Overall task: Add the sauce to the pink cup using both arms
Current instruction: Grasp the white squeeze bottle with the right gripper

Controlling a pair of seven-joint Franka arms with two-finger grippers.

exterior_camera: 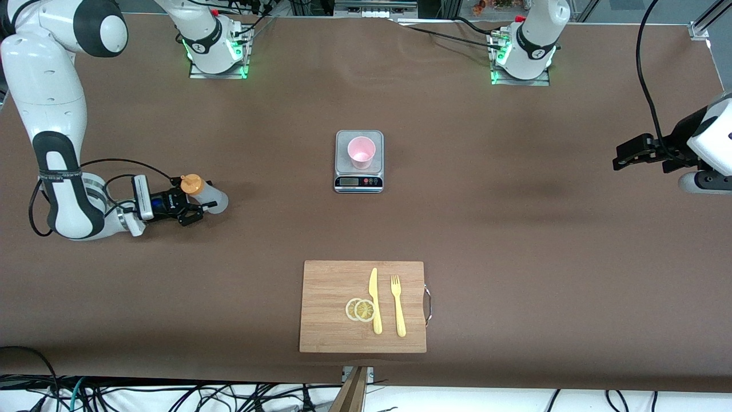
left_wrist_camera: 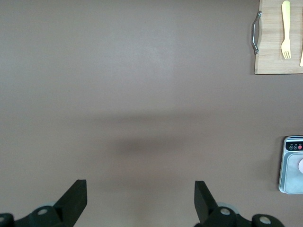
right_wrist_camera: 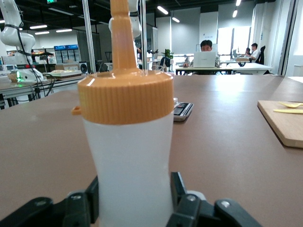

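Observation:
The sauce (exterior_camera: pixel 210 199), a whitish squeeze bottle with an orange nozzle cap (exterior_camera: pixel 191 184), stands on the table toward the right arm's end. My right gripper (exterior_camera: pixel 197 206) reaches in level with the table and is closing around the bottle's lower body. In the right wrist view the sauce (right_wrist_camera: pixel 128 142) fills the middle, and the fingers (right_wrist_camera: pixel 177 189) are closing on either side of it. The pink cup (exterior_camera: pixel 361 151) stands upright on a grey kitchen scale (exterior_camera: pixel 358 182) at mid-table. My left gripper (exterior_camera: pixel 623 157) waits open over bare table at the left arm's end, nothing between its fingers (left_wrist_camera: pixel 75 198).
A wooden cutting board (exterior_camera: pixel 326 332) lies nearer the front camera than the scale. It carries two lemon slices (exterior_camera: pixel 360 309), a yellow knife (exterior_camera: pixel 374 300) and a yellow fork (exterior_camera: pixel 397 306). The left wrist view shows the board's handle (left_wrist_camera: pixel 256 32) and the scale's edge (left_wrist_camera: pixel 289 165).

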